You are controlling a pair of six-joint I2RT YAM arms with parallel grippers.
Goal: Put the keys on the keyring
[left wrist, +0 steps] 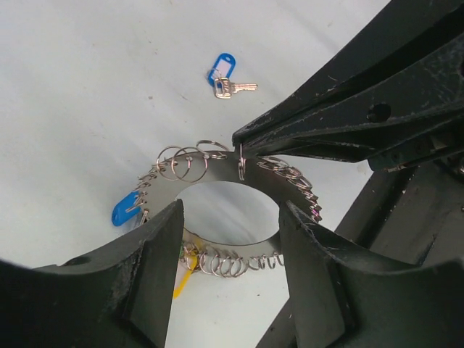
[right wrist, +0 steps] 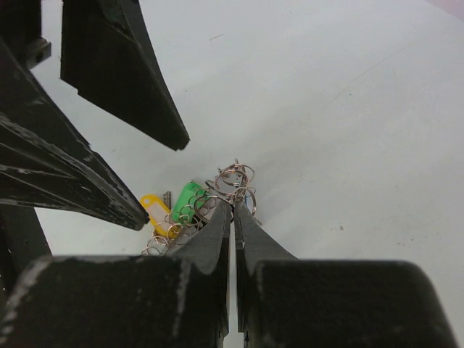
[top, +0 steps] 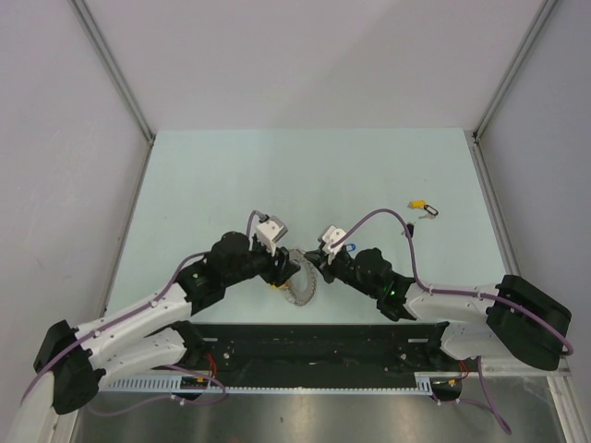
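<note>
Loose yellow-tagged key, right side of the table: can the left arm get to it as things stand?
Probably not. The yellow-tagged key lies beyond the right arm, which crosses the way, the right gripper shut on the ring; the left gripper stands open at that ring.

Quick colour rundown. The table (top: 277, 175) is a plain pale minty white with no pattern. The keyring (left wrist: 163, 190) is a silver-grey band with a fringe of shiny wire loops round its edge, kinda chain-looking.

In the left wrist view there's a blue tag (left wrist: 125, 210) at the ring's 9 o'clock and a yellow tag (left wrist: 185, 279) at 7. The loose key (left wrist: 235, 88) at 12 is silver with its own blue tag. The right wrist view adds a green tag (right wrist: 190, 197).

The left gripper (left wrist: 230, 217) and right gripper (right wrist: 233, 210) are both scuffed matte black.

From the top, the yellow-tagged key (top: 417, 201) sits at the ring's 2 o'clock. The cables (top: 369, 217) are purple and the arms (top: 138, 318) are white with black joints.
</note>
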